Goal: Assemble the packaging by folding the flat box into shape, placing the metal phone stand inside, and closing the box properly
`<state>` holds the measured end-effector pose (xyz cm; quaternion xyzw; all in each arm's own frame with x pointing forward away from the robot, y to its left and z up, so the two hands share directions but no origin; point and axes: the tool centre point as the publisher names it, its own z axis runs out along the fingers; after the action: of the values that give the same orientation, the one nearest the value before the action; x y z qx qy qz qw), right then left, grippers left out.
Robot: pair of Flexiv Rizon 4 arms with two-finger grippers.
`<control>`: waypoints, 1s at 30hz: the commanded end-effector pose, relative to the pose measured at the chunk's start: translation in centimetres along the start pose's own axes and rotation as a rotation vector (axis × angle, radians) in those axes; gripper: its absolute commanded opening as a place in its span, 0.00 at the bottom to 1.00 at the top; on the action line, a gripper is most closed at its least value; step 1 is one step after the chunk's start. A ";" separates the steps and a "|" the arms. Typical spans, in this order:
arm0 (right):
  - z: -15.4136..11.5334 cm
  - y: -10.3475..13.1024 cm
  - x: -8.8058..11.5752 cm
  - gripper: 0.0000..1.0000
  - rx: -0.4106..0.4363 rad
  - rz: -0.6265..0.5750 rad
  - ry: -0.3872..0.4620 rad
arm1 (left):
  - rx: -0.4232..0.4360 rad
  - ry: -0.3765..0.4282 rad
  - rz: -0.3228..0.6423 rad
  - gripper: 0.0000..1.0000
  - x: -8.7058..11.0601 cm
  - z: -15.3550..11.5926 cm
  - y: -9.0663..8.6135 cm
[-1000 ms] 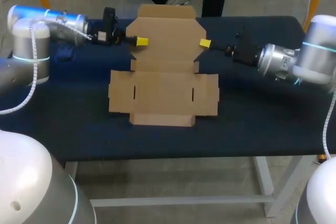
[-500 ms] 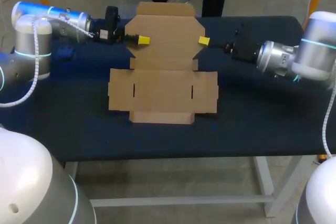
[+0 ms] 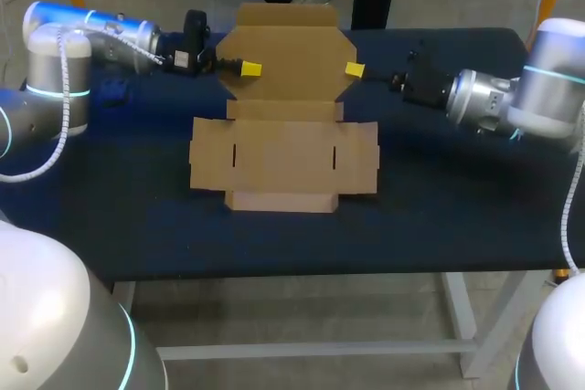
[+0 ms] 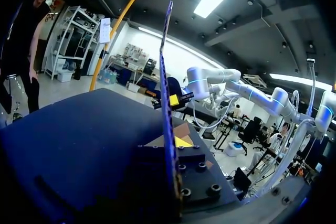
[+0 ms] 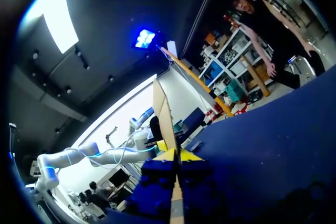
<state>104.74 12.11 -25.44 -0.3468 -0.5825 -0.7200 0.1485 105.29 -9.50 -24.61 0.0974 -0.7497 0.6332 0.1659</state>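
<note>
From high behind, the head camera looks down on the whole table (image 3: 439, 226) and box (image 3: 283, 157). The left wrist camera, close behind the left gripper (image 4: 172, 144), sights rightward along the far flap (image 4: 167, 77) edge-on; the camera behind the right gripper (image 5: 179, 156) mirrors it leftward.

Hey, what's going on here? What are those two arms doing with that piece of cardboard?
Two robot arms are working on a cardboard box that lies on the dark table. The left gripper and the right gripper each pinch a side edge of the box's far panel, one from either side. The rest of the box is spread out flat, not folded. No phone stand is in sight.
</note>
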 end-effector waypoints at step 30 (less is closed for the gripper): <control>-4.0 1.1 3.3 1.00 0.044 -0.091 -0.138 | 0.030 -0.044 0.053 0.00 -1.9 -1.3 -1.5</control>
<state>103.28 9.54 -23.88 -0.3436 -0.6175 -0.6997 0.1047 107.83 -8.81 -24.02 0.0929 -0.7449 0.6472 0.1330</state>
